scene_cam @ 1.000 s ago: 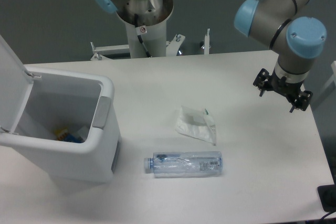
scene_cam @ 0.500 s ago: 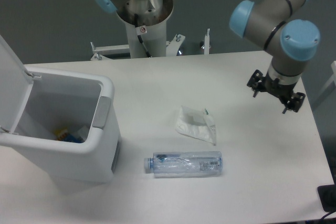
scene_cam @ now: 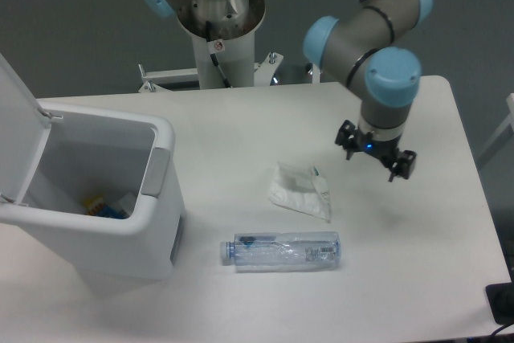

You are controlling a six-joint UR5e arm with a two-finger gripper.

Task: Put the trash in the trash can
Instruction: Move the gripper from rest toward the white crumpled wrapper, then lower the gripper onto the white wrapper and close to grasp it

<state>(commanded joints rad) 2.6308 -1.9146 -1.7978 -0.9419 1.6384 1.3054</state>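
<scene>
Gripper (scene_cam: 376, 154) hangs open and empty, right of center, beside the wrapper (scene_cam: 300, 190). It looks light and soft; pinch its raised crumpled middle.

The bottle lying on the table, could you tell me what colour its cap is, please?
Blue; the bottle itself is clear plastic. The fixed camera view shows it.

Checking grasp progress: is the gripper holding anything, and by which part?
Nothing is held. The gripper hangs open and empty, apart from the crumpled white plastic wrapper and the crushed clear plastic bottle.
</scene>
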